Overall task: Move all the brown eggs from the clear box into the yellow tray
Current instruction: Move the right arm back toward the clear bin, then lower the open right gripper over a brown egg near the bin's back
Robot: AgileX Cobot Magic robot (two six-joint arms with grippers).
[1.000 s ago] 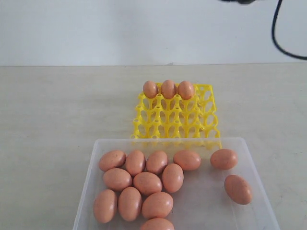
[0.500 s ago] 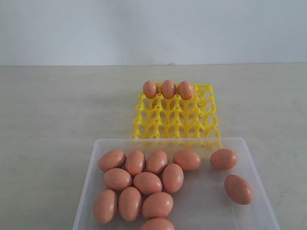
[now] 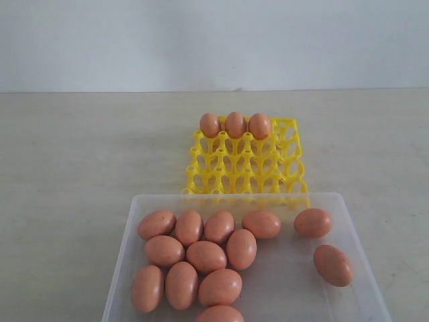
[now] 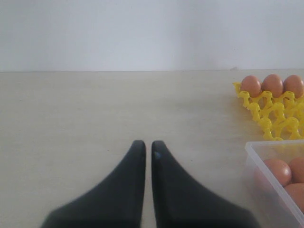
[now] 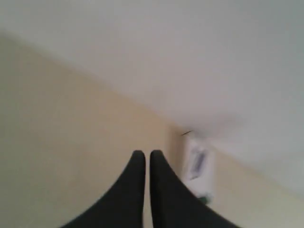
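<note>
Eggs fill only part of what I see on the pale bench [image 3: 67,168]; the exterior view looks across it toward a plain light wall [image 3: 214,40]. Nearest the camera sits the clear box [image 3: 288,295], a shallow frosted bin whose near edge runs out of the picture; thirteen brown eggs [image 3: 206,256] lie on their sides inside it. Eleven of them are packed in a touching cluster on the left half of the box; the lowest of these is cut off by the picture's edge. Two more lie apart on the right half, one near the far right corner [image 3: 312,222] and one closer to me [image 3: 333,265].

Just beyond the box's far wall stands the yellow tray [image 3: 244,168], an open lattice of cups; three eggs [image 3: 234,124] stand side by side in its farthest row, filling the three cups from the left.

In the left wrist view, the left hand [image 4: 148,145] hangs over bare bench, well to the side of the tray and box; its two dark fingers [image 4: 135,161] are drawn together with only a thin slit between them, and it has hold of nothing. The tray's corner [image 4: 273,116] and one corner of the box [image 4: 259,154] show at that picture's edge.

The right wrist view is blurred; the right hand [image 5: 147,154] likewise has its fingers pressed nearly together and carries nothing; past it I make out only bench, wall and a small white thing [image 5: 197,164] that I cannot identify.
</note>
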